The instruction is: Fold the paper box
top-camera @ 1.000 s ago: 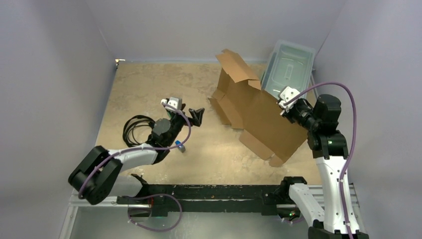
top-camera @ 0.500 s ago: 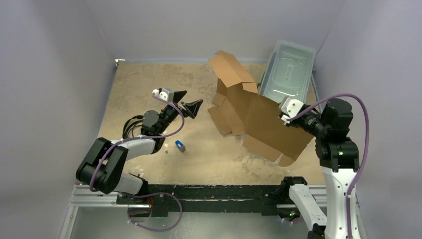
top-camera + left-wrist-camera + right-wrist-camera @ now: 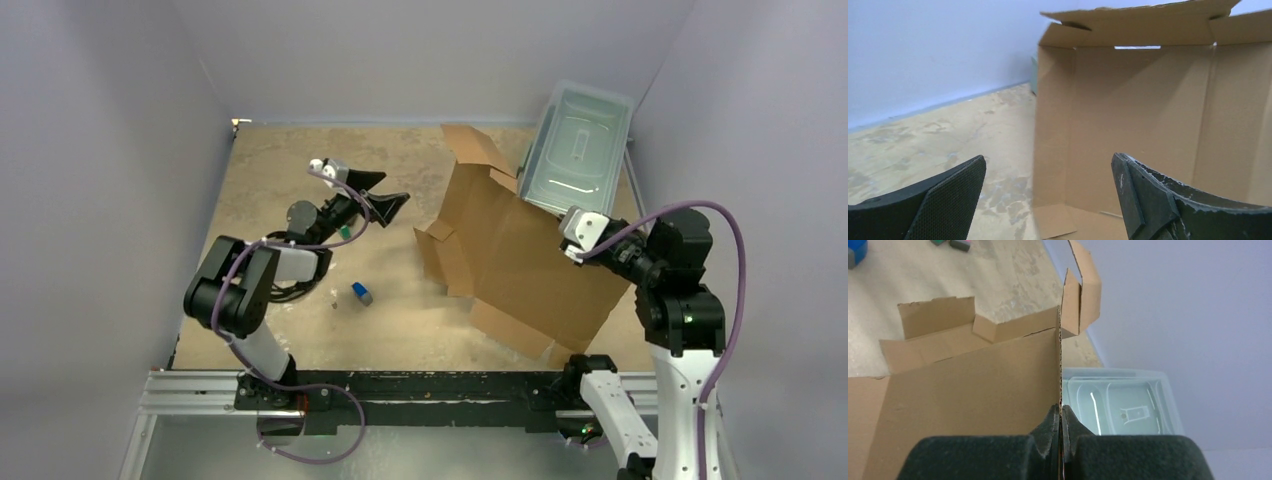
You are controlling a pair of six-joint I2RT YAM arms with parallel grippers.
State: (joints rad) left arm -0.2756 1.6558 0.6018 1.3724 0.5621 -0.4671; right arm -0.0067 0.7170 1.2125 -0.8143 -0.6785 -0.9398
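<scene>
The paper box is a brown cardboard sheet with flaps, held tilted up off the table at right of centre. My right gripper is shut on its right edge. In the right wrist view the thin cardboard edge runs straight down between the closed fingertips of the gripper. My left gripper hovers to the left of the box, open and empty, pointing at it. From the left wrist the box stands ahead like an open wall, with the wide-apart gripper short of it.
A clear plastic lidded bin stands at the back right, just behind the box, and shows as the bin past the cardboard edge. A small blue object lies on the table near the left arm. Grey walls close in on both sides.
My left arm has swung away from the near table toward the back, gripper still open, now facing the box. My right gripper has pulled the box edge slightly nearer, and the sheet has shifted.
</scene>
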